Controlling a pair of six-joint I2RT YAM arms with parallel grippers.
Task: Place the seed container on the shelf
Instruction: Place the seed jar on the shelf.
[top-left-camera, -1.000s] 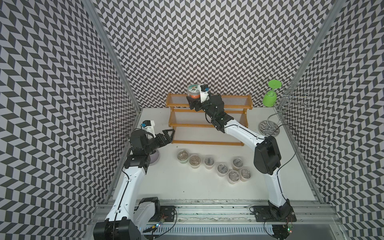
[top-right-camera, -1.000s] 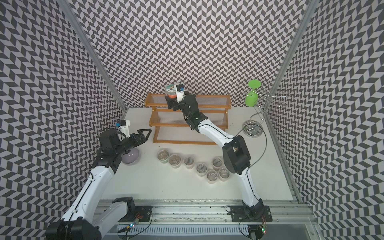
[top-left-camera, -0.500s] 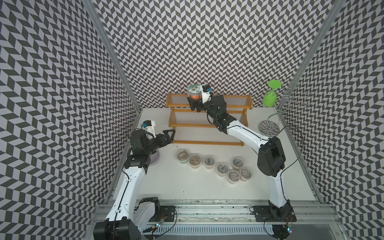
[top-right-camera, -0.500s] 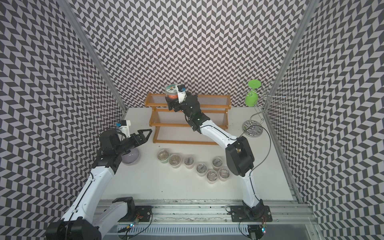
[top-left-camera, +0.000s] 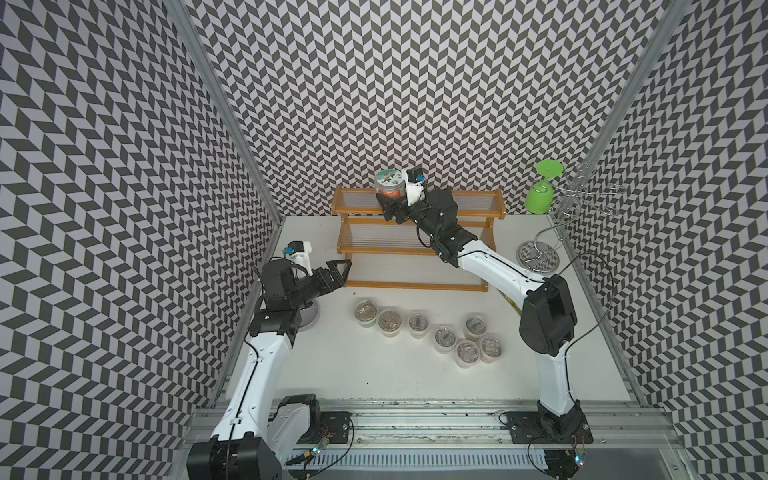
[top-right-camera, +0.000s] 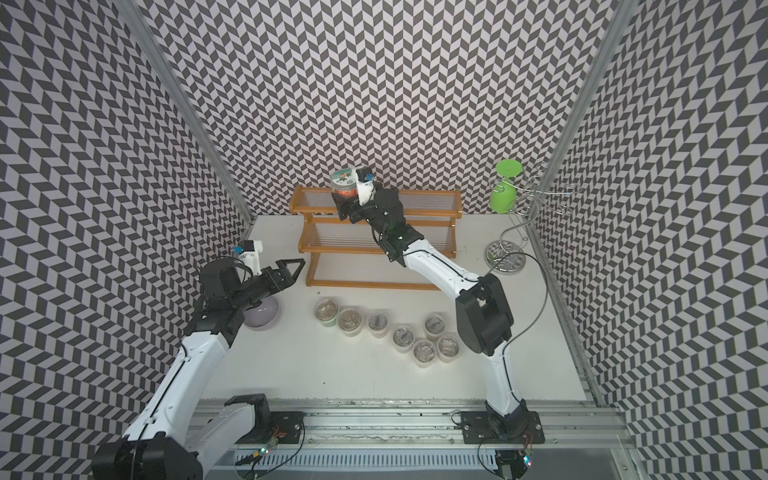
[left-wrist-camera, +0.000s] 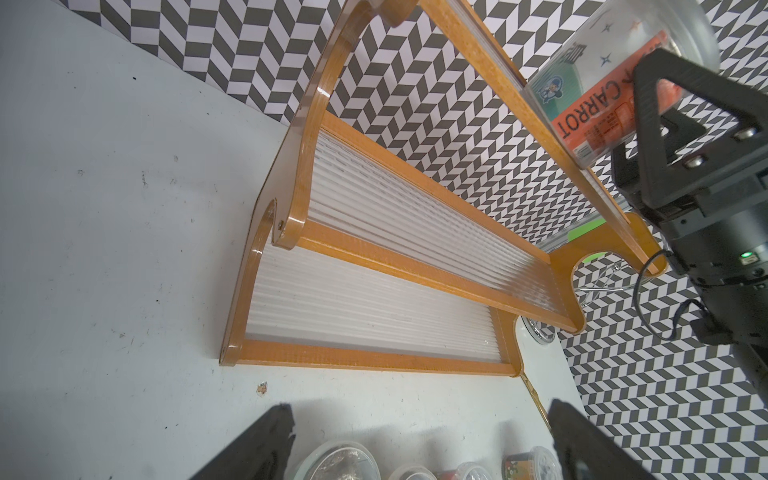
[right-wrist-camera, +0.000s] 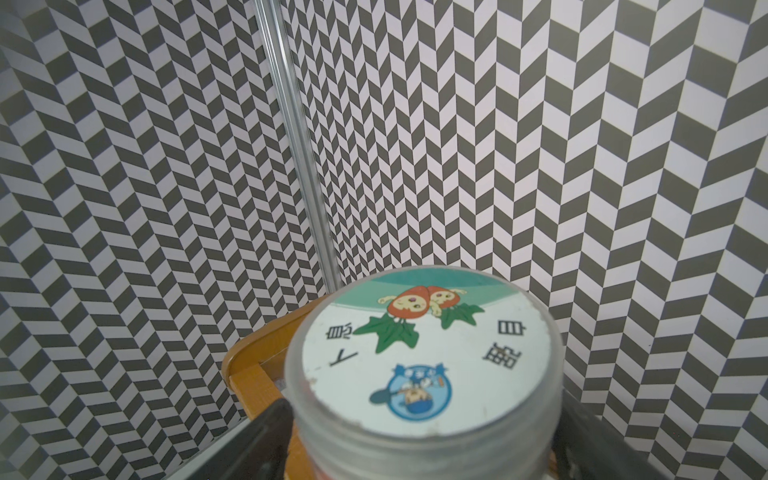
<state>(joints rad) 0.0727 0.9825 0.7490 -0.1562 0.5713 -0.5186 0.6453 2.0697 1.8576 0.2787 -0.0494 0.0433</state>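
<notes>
The right claw (top-left-camera: 389, 202) straddles the jar (top-left-camera: 390, 183) on the shelf (top-left-camera: 478, 203), top tier; whether it grips or has let go cannot be told. A jaw dragging on retreat could topple the jar toward the claw.

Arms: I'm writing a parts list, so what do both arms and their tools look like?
The left arm and right arm have white links, black joints and thin black cables. The left tool and right tool have black triangular open-frame fingers and a white camera mount.
</notes>
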